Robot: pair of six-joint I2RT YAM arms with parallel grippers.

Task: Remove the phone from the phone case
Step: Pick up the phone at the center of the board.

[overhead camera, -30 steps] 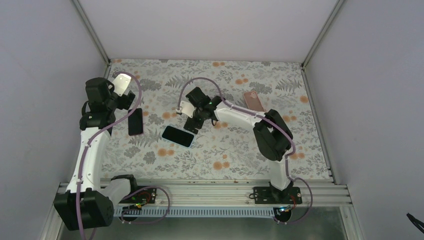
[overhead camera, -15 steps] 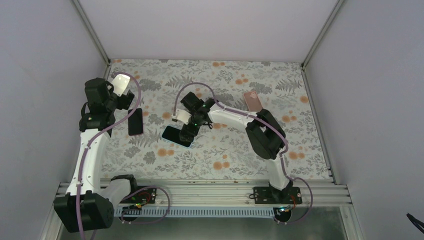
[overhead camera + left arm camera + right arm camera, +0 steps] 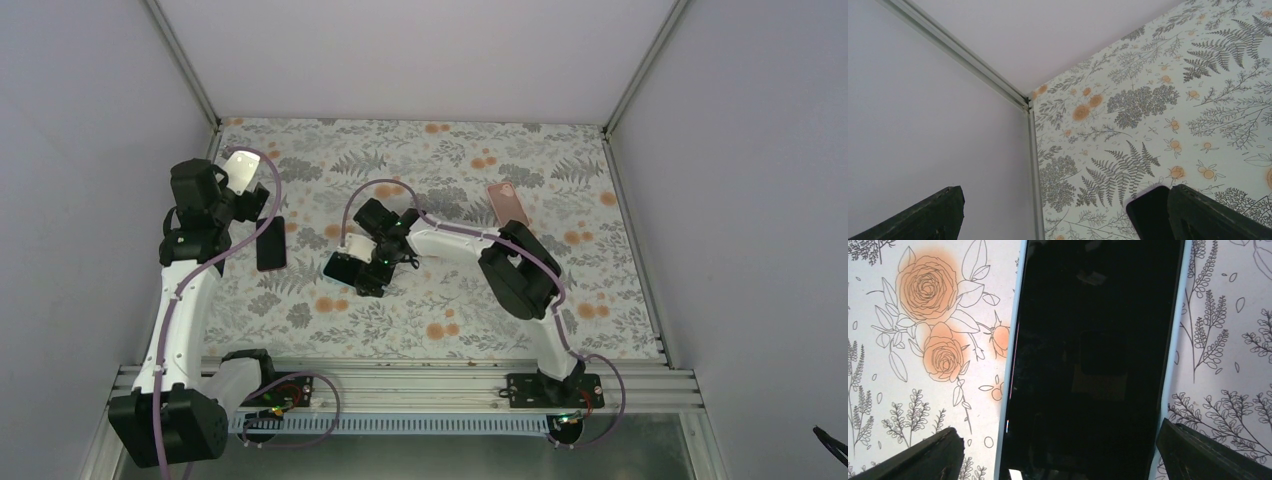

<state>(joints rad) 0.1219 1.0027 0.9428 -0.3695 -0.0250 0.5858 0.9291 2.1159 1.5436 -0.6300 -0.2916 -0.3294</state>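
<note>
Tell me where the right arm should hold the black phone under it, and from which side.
I would grip the phone across its two long edges, coming straight down from above. It lies flat, screen up, with a pale rim along both long sides, and the open fingers stand one outside each edge.

bright, soft and even, seemingly lit from above; only faint shadows on the table point(image 3: 450, 330). sharp overhead, with no visible warping at the edges. dim reflections and small glints across the phone point(image 3: 1098, 340) in the right wrist view; fingers point(image 3: 913, 457) there dark, detail lost, slightly soft.
</note>
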